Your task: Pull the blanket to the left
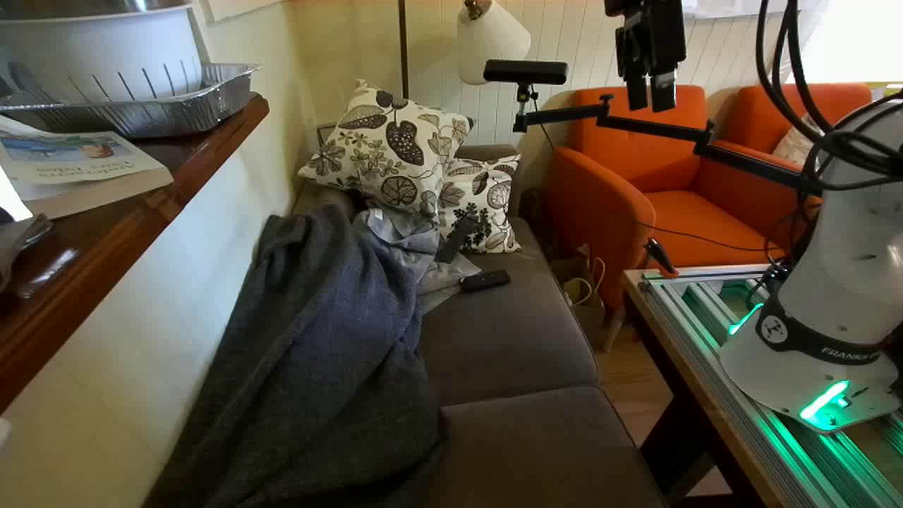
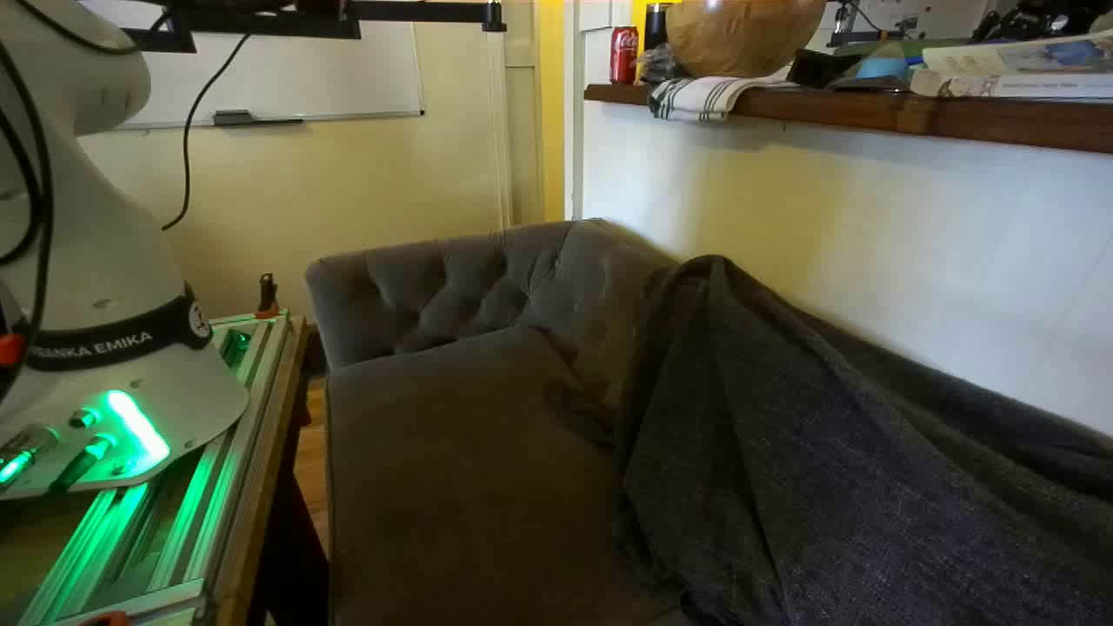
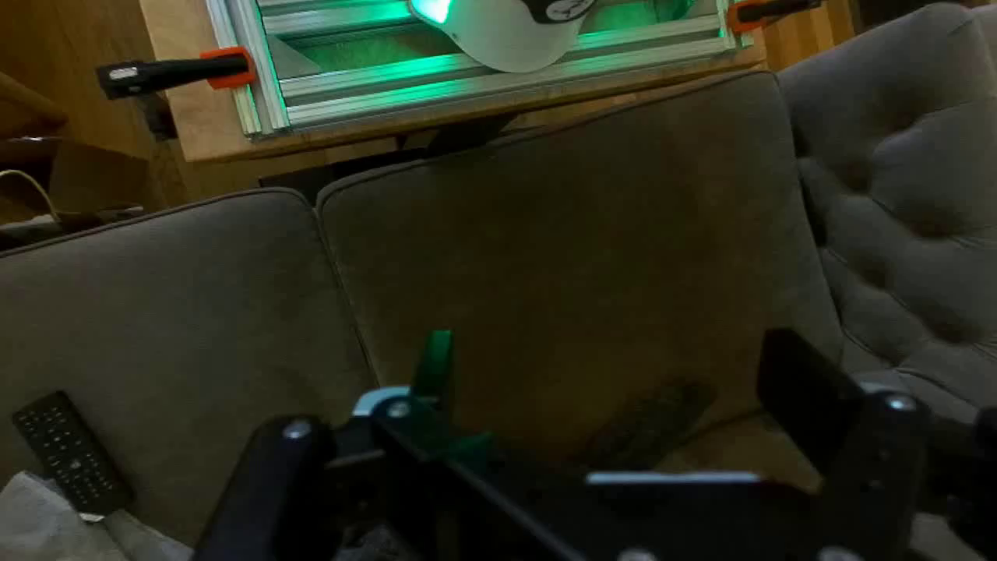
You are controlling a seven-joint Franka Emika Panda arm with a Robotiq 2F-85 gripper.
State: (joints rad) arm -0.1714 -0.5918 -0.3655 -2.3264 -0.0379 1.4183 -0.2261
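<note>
A large throw blanket of soft, matte dark grey fabric lies rumpled along the wall side of a brownish-grey upholstered sofa, its long, loose folds spilling onto the smooth seat. Its long axis follows the sofa's length, beside the plain cream wall; in an exterior view the narrower, bunched end points toward two cream-and-black floral cushions — plump and squarish, the upper one tilted — and the fabric broadens toward the bottom of that view. In an exterior view the blanket rises to a rounded peak short of the button-tufted sofa arm, creases fanning down from it. A thin, crinkled pale grey cloth sits between blanket and cushions, a slim, oblong black remote control touching its edge. The black, two-fingered gripper hangs in the air above the sofa, apart from the blanket, its fingers spread wide, the seat's dim upholstery showing in the gap between them.
</note>
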